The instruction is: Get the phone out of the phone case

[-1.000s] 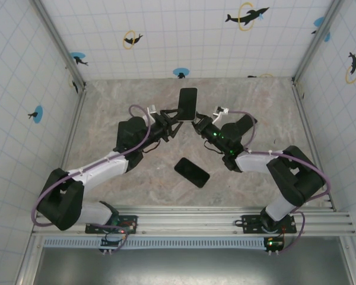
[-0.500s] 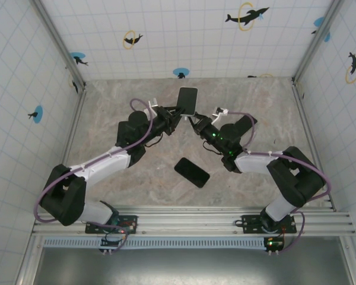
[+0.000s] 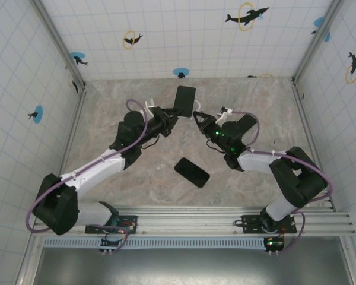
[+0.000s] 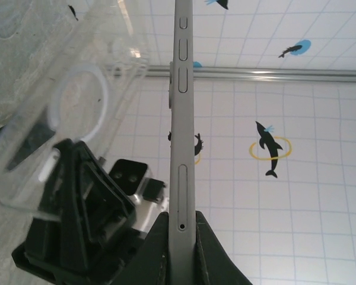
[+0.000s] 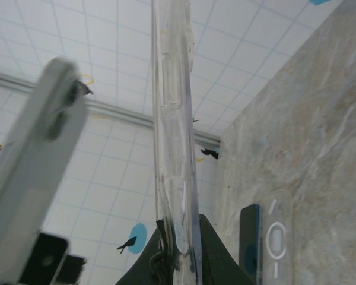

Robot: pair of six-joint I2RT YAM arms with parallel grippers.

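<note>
A grey phone (image 4: 181,130) stands edge-on between the fingers of my left gripper (image 4: 181,212), which is shut on its lower edge. In the top view the phone (image 3: 185,100) is held up over the far middle of the table by the left gripper (image 3: 173,113). The clear phone case (image 5: 173,119) stands apart from the phone, and my right gripper (image 5: 180,218) is shut on its lower end. In the left wrist view the case (image 4: 65,107) hangs to the left of the phone. In the top view the right gripper (image 3: 197,117) sits just right of the phone.
A second dark phone (image 3: 191,172) lies flat on the marble table (image 3: 118,178) in front of both grippers, and another appears on the table in the right wrist view (image 5: 249,243). Tiled walls with fish stickers enclose the table on three sides.
My left gripper has shut on the phone. The left arm and phone have shifted slightly left and away, and the phone now stands apart from the case in the right gripper.
</note>
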